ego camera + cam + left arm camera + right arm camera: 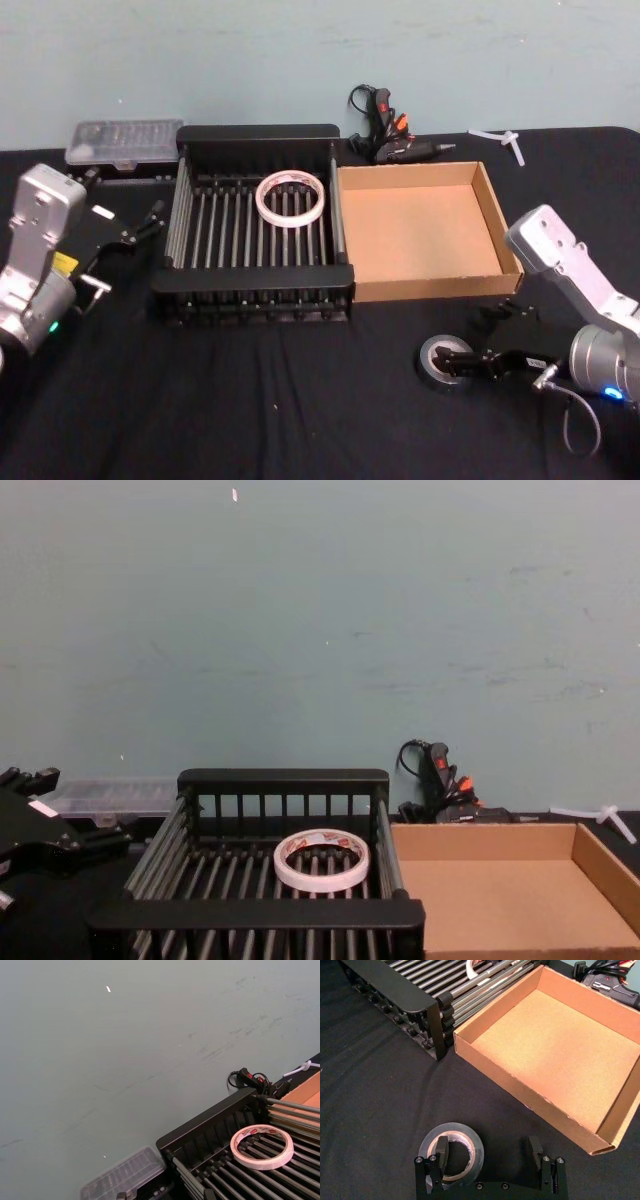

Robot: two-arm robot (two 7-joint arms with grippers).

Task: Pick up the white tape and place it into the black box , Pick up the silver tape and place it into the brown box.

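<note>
The white tape (290,221) lies flat on the slatted floor of the black box (258,135), toward its back right; the left wrist view shows the white tape (260,1164) there too. To the right of the crate stands the brown box (435,289), with nothing in it. On the black cloth in front of it lies the silver tape (475,1145). My right gripper (487,1155) is open and low over the cloth, one finger inside the roll's core and the other well outside it. At the table's left, beside the crate, my left gripper (125,252) hangs open and holds nothing.
A clear plastic case (125,143) sits behind the crate's left corner. A black glue gun with its cable (395,140) and a white plastic piece (505,140) lie behind the brown box. Black cloth covers the table, bare along the front and left.
</note>
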